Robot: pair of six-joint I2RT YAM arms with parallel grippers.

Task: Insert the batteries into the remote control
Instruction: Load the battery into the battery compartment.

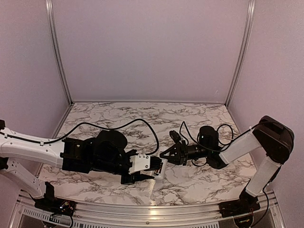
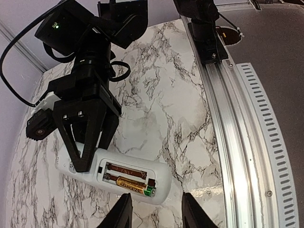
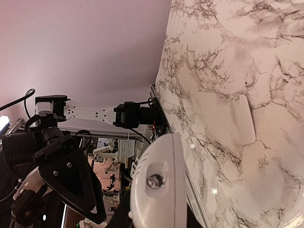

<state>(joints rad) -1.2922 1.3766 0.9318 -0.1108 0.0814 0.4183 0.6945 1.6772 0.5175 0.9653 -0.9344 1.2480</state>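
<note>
White slim plastic remote control [image 2: 161,176] pinched in my right gripper; left gripper crowds its far end, partly open and empty; white flat panel [image 3: 244,118] lies on marble tabletop [image 3: 266,47].

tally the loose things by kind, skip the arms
white slim plastic remote control: 1
gold cylindrical battery seated in its open bay: 1 (other slot unclear)
white flat rounded plastic panel: 1
total: 3

Left arm [image 1: 28,147] comes in from the left edge, stretched low toward centre, with the left gripper [image 2: 156,197] partly open and empty near the remote control [image 2: 164,180]. Right arm [image 1: 240,146] bends at the right edge and points at centre, right gripper [image 2: 83,161] tips closed on the remote control.
</note>
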